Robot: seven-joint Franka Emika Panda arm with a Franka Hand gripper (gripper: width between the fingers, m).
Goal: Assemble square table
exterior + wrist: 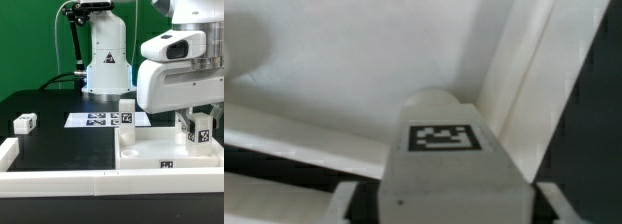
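The white square tabletop (150,152) lies tray-like at the exterior view's right front. One white tagged leg (127,111) stands upright at its far left corner. My gripper (197,118) is shut on a second tagged leg (198,131) and holds it upright over the tabletop's near right corner. In the wrist view this leg (441,120) fills the space between my fingers (349,200), its tag facing the camera, with the tabletop's inner surface (349,70) and raised rim beneath. Whether the leg touches the tabletop cannot be told. A third leg (24,123) lies on the black table at the left.
The marker board (95,119) lies flat behind the tabletop, in front of the arm's base (106,65). Long white bars (60,181) border the table's front and left edges. Black cables hang behind the base.
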